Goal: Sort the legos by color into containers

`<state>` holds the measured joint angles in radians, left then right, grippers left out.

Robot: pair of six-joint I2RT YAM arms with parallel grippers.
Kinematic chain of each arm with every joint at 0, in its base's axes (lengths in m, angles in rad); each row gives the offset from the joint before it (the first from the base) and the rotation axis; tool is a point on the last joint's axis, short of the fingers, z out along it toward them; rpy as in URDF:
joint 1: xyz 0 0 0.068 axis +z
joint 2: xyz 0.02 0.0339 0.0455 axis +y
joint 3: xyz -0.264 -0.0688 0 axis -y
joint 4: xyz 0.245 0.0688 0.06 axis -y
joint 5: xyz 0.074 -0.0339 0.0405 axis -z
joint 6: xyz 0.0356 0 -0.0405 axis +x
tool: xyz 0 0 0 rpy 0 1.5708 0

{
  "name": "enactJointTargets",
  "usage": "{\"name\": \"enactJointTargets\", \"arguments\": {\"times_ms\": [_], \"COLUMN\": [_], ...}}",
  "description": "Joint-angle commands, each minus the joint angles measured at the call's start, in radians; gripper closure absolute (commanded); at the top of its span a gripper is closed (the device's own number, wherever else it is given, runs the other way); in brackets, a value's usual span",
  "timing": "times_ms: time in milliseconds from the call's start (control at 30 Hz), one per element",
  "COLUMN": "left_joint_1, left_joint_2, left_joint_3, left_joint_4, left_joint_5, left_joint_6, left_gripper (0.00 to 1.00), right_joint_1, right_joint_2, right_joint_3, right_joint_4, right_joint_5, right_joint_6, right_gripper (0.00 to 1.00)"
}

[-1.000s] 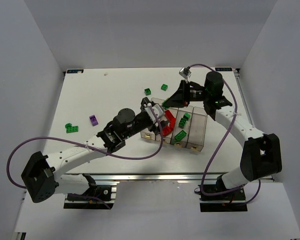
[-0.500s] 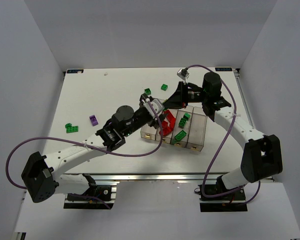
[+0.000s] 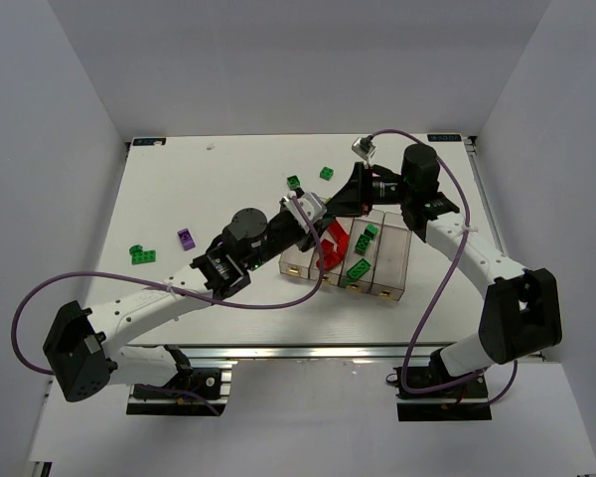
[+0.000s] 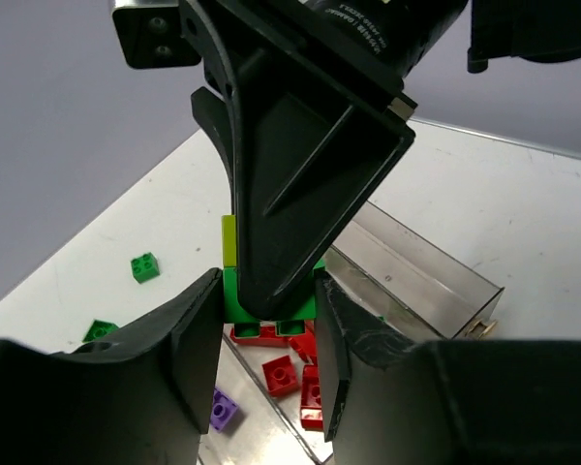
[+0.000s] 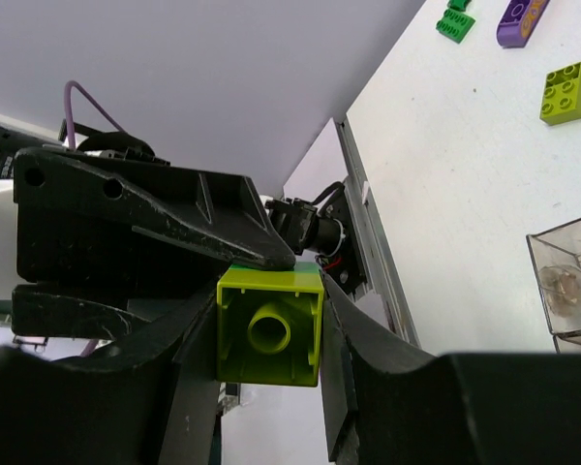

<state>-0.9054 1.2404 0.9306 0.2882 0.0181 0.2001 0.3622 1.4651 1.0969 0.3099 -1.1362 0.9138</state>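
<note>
Above the containers (image 3: 389,268) both grippers meet on one small stack of legos. My right gripper (image 3: 335,206) (image 5: 269,308) is shut on a yellow-green brick (image 5: 269,329) (image 4: 229,240). A dark green brick (image 4: 232,300) is stuck to it, and my left gripper (image 3: 316,212) (image 4: 267,295) has its jaws against both sides of that brick. Below lie red bricks (image 3: 332,243) (image 4: 281,376) in the second bin from the left. Green bricks (image 3: 361,250) lie in the third. A purple brick (image 4: 224,410) lies in the leftmost bin.
Loose on the table are a purple brick (image 3: 186,238), green bricks at the left (image 3: 143,255) and two more behind the bins (image 3: 294,183) (image 3: 326,173). The right wrist view also shows a yellow-green brick (image 5: 565,92) on the table and a bin corner (image 5: 571,291).
My left gripper has moved up slightly at the right gripper's stack and closed its jaws on the green brick. The right gripper stayed in place and kept its grip.
</note>
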Motion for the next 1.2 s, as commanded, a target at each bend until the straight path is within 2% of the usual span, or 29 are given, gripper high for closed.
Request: {"name": "enactJointTargets", "arguments": {"times_ms": [0, 67, 133, 167, 200, 233, 267, 300, 333, 367, 433, 767, 933, 1167], "left_joint_1": [-0.004, -0.004, -0.004, -0.004, -0.004, -0.004, -0.004, -0.006, -0.004, -0.004, -0.004, -0.004, -0.004, -0.004], "left_joint_2": [-0.004, -0.007, -0.01, -0.009, -0.009, -0.009, -0.007, -0.009, -0.009, -0.012, -0.018, -0.062, -0.071, -0.078], "left_joint_3": [0.033, 0.028, 0.025, 0.027, 0.025, 0.025, 0.025, 0.027, 0.025, 0.027, 0.024, -0.007, -0.015, -0.029], "left_joint_4": [-0.009, -0.009, -0.011, -0.011, -0.012, -0.012, -0.012, -0.014, -0.014, -0.014, -0.021, -0.037, -0.035, -0.041], "left_joint_5": [0.026, 0.026, 0.028, 0.029, 0.029, 0.031, 0.031, 0.031, 0.029, 0.029, 0.023, 0.0, -0.004, -0.004], "left_joint_6": [-0.018, -0.022, -0.022, -0.022, -0.024, -0.024, -0.024, -0.024, -0.024, -0.024, -0.018, -0.019, -0.019, -0.024], "left_gripper": [0.54, 0.56, 0.63, 0.67, 0.79, 0.86, 0.95, 1.0, 1.0, 1.0, 1.0, 1.0, 1.0, 1.0], "right_joint_1": [0.006, 0.006, 0.007, 0.009, 0.009, 0.007, 0.009, 0.007, 0.009, 0.006, 0.004, -0.008, -0.011, -0.016], "right_joint_2": [-0.032, -0.032, -0.034, -0.037, -0.038, -0.04, -0.042, -0.043, -0.045, -0.048, -0.051, -0.057, -0.051, -0.06], "right_joint_3": [-0.002, -0.002, -0.006, -0.006, -0.008, -0.009, -0.009, -0.011, -0.011, -0.009, -0.003, 0.011, 0.006, 0.006], "right_joint_4": [0.024, 0.024, 0.024, 0.027, 0.029, 0.031, 0.031, 0.031, 0.031, 0.026, -0.001, -0.043, -0.034, 0.011], "right_joint_5": [0.0, 0.0, -0.002, -0.002, -0.002, -0.002, -0.002, 0.0, 0.003, 0.003, 0.01, 0.019, 0.013, 0.007], "right_joint_6": [0.017, 0.019, 0.019, 0.02, 0.019, 0.019, 0.019, 0.014, 0.013, 0.007, -0.015, -0.064, -0.059, -0.033], "right_gripper": [1.0, 1.0, 1.0, 0.99, 0.92, 0.85, 0.7, 0.63, 0.56, 0.37, 0.11, 0.11, 0.29, 0.4]}}
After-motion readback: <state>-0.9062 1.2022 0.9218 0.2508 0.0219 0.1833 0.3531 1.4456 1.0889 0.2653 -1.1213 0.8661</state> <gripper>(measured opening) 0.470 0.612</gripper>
